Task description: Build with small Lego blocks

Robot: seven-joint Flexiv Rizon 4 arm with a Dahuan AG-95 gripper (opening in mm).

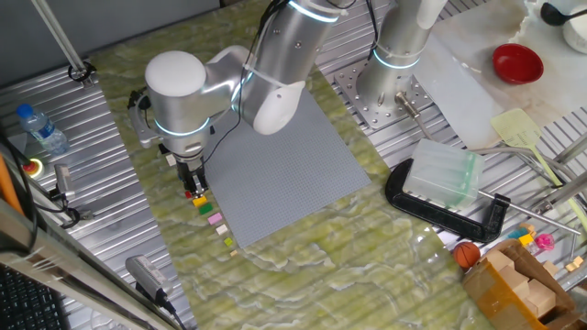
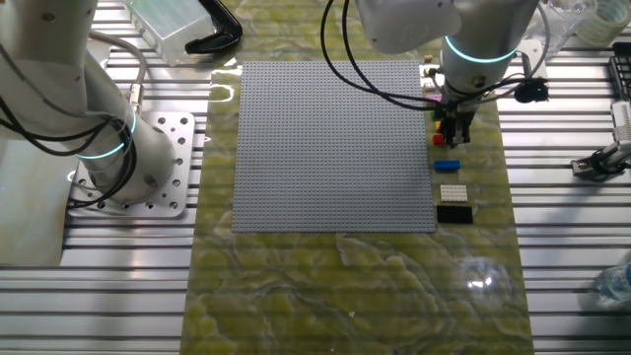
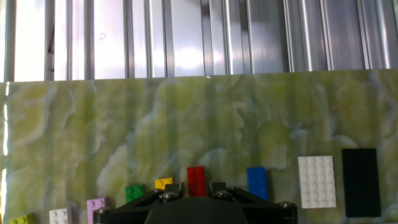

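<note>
a big grey baseplate lies on a green mat. a red bowl sits far back. a black clamp holds a clear box. a water bottle lies on the left.

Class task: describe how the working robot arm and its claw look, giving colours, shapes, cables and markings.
The arm has rounded silver-and-white segments with glowing cyan rings at the joints. Black cables loop along it. Its claw is small and black, with dark fingers.
</note>
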